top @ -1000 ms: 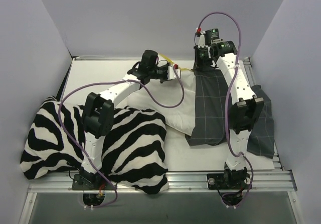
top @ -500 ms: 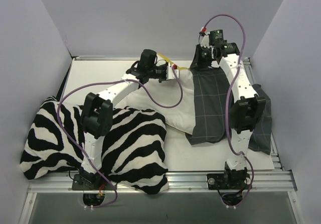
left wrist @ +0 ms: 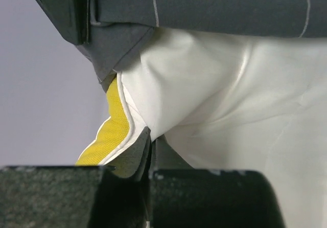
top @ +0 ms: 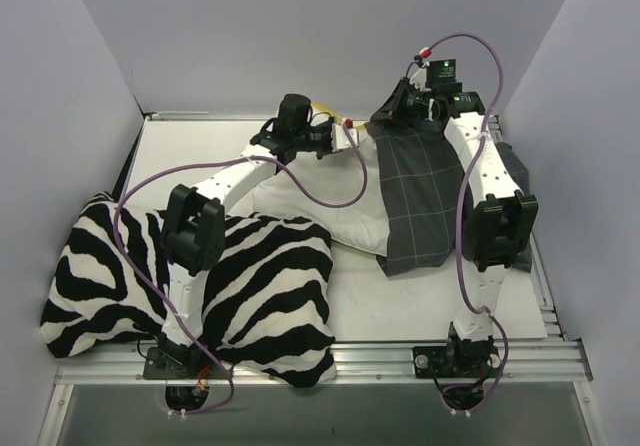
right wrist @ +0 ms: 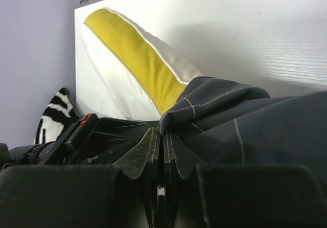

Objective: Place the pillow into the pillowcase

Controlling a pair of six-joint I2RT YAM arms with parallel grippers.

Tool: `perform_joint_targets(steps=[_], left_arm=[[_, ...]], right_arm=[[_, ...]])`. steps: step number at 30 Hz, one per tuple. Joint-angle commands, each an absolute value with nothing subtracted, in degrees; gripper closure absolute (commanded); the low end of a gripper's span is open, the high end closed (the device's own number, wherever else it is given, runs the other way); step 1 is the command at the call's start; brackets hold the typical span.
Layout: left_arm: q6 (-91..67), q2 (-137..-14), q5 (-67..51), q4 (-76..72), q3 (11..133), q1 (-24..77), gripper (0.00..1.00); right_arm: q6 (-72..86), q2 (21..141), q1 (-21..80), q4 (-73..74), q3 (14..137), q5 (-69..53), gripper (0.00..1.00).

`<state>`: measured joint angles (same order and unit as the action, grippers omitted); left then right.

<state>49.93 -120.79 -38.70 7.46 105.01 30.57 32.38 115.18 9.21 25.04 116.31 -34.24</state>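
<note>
Zebra cushion (top: 270,286) fills near left, pillowcase (top: 415,196) drapes far right, bare table (top: 400,311) strip near centre.

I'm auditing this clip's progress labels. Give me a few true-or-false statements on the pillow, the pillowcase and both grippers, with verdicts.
1. The right gripper is shut on the pillowcase. True.
2. The pillow is fully inside the pillowcase. False: most of its white surface lies bare outside it.
3. The zebra cushion lies beneath the left arm. True.
4. The left gripper hangs open over the zebra cushion. False: it is shut on the pillow at its yellow edge, away from the cushion.
</note>
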Motion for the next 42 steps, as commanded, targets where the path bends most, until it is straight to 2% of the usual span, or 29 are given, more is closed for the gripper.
perform_joint_targets(steps=[1, 6, 8, 9, 10, 11, 12, 13, 14, 17, 20, 23, 27, 34, 36, 39, 40, 41, 42], left_arm=[[48.16, -119.0, -41.4, 5.36, 104.94, 31.47, 1.0], [44.05, -127.15, -36.92, 4.4, 111.34, 30.42, 1.0], [39.32, -130.94, -32.45, 4.31, 116.08, 29.8, 0.96], [37.81, -134.18, -30.87, 4.39, 120.28, 29.27, 0.87], [36.14, -135.51, -29.89, 4.66, 122.58, 28.14, 0.56], [34.38, -136.22, -28.66, 5.01, 124.26, 27.43, 0.43], [30.88, -136.58, -28.57, 5.62, 126.8, 26.9, 0.25], [29.81, -136.15, -29.43, 8.15, 127.61, 25.59, 0.11], [29.45, -135.36, -33.18, 10.26, 128.05, 25.05, 0.03], [36.87, -128.52, -39.97, 18.62, 121.85, 24.34, 0.03], [47.75, -119.03, -44.03, 24.07, 108.49, 26.44, 0.02], [55.26, -111.73, -42.46, 28.38, 97.41, 30.48, 0.03], [59.5, -111.0, -38.25, 29.36, 90.44, 35.66, 0.03], [60.73, -116.8, -32.78, 28.65, 93.07, 38.67, 0.03], [62.75, -118.29, -31.91, 28.48, 93.25, 38.93, 0.03], [65.65, -119.97, -30.77, 28.39, 93.08, 39.02, 0.03], [65.92, -120.49, -30.41, 28.39, 93.42, 39.02, 0.07], [65.66, -121.46, -29.71, 28.48, 93.86, 39.02, 0.25], [64.87, -121.9, -29.62, 28.48, 94.39, 39.11, 0.36]], right_arm=[[29.8, 114.61, 10.89, 23.04, 117.6, -30.67, 1.0], [26.73, 120.92, 12.83, 17.14, 124.52, -26.29, 0.98], [22.18, 125.83, 12.31, 17.23, 127.52, -24.79, 0.91], [21.19, 126.82, 11.43, 17.14, 129.01, -23.31, 0.73], [20.49, 127.52, 10.56, 17.23, 129.46, -23.47, 0.62], [20.13, 127.44, 9.76, 17.49, 129.46, -23.47, 0.5], [19.95, 126.57, 7.93, 18.36, 128.33, -23.21, 0.32], [19.34, 125.26, 7.21, 18.8, 127.19, -23.46, 0.23], [18.29, 121.85, 6.51, 19.68, 125.96, -23.38, 0.17], [12.67, 112.0, 4.92, 24.6, 117.8, -23.2, 0.15], [8.97, 100.75, 5.18, 28.99, 102.79, -24.17, 0.21], [6.51, 92.65, 7.47, 34.88, 91.26, -22.59, 0.31], [5.63, 85.79, 9.57, 39.89, 78.07, -21.62, 0.46], [6.94, 78.32, 13.27, 40.78, 64.09, -18.9, 0.46], [8.69, 78.05, 13.8, 38.86, 60.06, -16.71, 0.4], [11.68, 79.27, 13.45, 35.34, 56.88, -15.38, 0.38], [12.65, 80.32, 13.62, 33.94, 56.34, -15.55, 0.37], [13.44, 80.85, 13.62, 30.88, 55.73, -15.47, 0.37], [15.27, 81.56, 13.8, 29.11, 55.29, -14.77, 0.37]])
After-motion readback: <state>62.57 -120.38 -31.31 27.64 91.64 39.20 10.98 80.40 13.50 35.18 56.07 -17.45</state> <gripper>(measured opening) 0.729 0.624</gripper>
